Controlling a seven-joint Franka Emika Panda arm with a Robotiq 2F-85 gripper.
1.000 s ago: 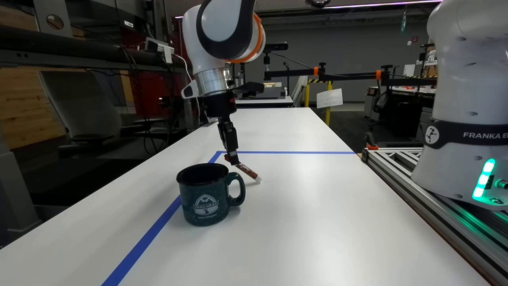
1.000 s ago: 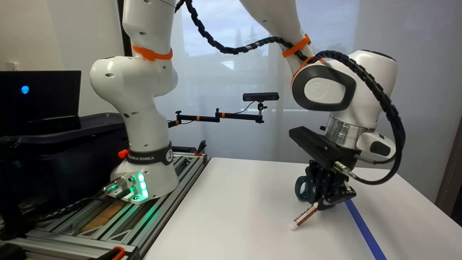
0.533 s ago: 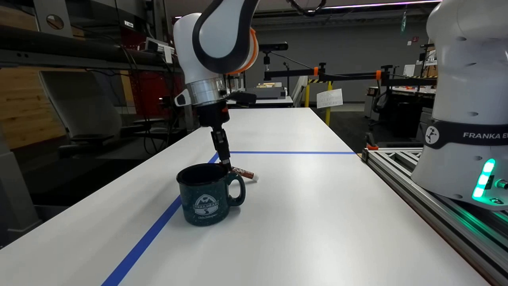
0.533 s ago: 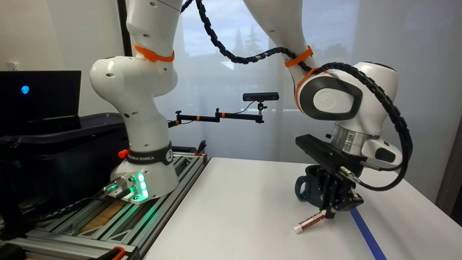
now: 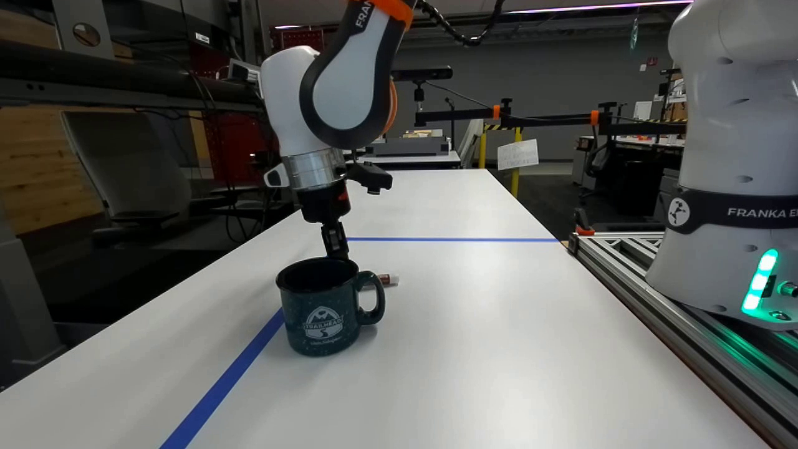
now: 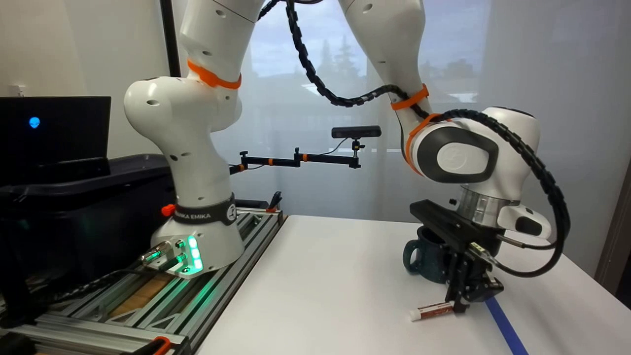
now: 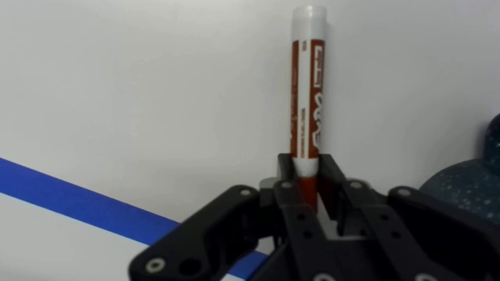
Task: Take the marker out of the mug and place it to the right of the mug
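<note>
White table [image 6: 305, 281] spread below my gripper [image 7: 306, 168], which was closed on the marker [image 7: 307, 97] near its red end. I held it almost level, outside the mug [image 5: 319, 312]; whether it touched the table, I could not tell. Dark and upright, the mug stood near, apart from the marker. Blue tape [image 5: 225, 380] ran along the table, beside the mug.

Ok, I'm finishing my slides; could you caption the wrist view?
Gripper clasping the marker near one end, speckled mug at right edge, blue stripe lower left.
</note>
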